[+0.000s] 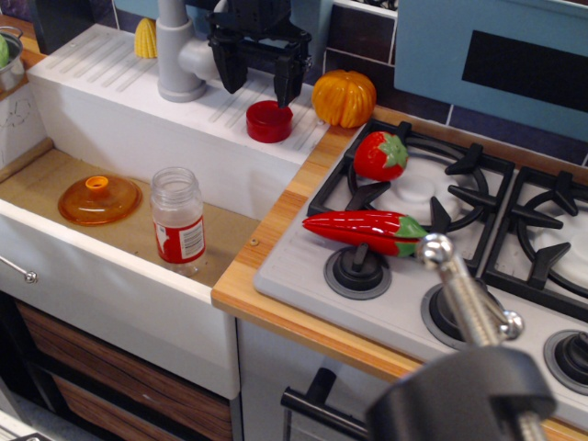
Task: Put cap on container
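Observation:
The red cap [269, 120] lies on the white ribbed drainboard at the back of the sink. My black gripper [261, 84] hangs open just above and behind it, one finger on each side; the right finger tip is near the cap's right rim. It holds nothing. The container [178, 220], a clear jar with a red-and-white label and an open threaded neck, stands upright in the sink basin [101, 234], left and in front of the cap.
An orange domed lid [99, 199] lies in the basin left of the jar. A grey faucet [175, 50] stands left of the gripper. A toy pumpkin [344, 97], strawberry [380, 155] and red pepper [363, 231] lie by the stove [478, 239]. A metal clamp [464, 303] fills the lower right.

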Robot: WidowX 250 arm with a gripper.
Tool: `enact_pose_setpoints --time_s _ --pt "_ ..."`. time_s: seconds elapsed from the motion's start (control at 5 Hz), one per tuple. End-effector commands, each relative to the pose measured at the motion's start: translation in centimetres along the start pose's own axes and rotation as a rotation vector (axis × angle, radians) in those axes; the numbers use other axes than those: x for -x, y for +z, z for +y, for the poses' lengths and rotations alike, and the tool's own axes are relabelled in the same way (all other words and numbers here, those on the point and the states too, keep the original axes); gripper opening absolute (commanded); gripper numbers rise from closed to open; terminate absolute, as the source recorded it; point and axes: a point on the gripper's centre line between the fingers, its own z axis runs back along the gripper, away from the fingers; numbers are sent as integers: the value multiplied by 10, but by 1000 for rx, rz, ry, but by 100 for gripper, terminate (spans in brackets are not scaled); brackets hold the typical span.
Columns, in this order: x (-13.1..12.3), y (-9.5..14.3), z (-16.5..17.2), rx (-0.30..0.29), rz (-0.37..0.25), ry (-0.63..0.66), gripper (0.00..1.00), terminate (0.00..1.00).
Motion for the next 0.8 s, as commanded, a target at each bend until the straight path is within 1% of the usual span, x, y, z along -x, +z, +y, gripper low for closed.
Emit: enact_pose_setpoints --time_s 0.0,0.2,0.4,0.6 --pt "0 0 0 0 0 0 100 0" --pt "-14 -3 -5 2 -9 20 100 0" --pt "-17 -13 -2 -6 -41 17 100 0" --pt "-22 -16 -1 -5 -56 23 100 0"
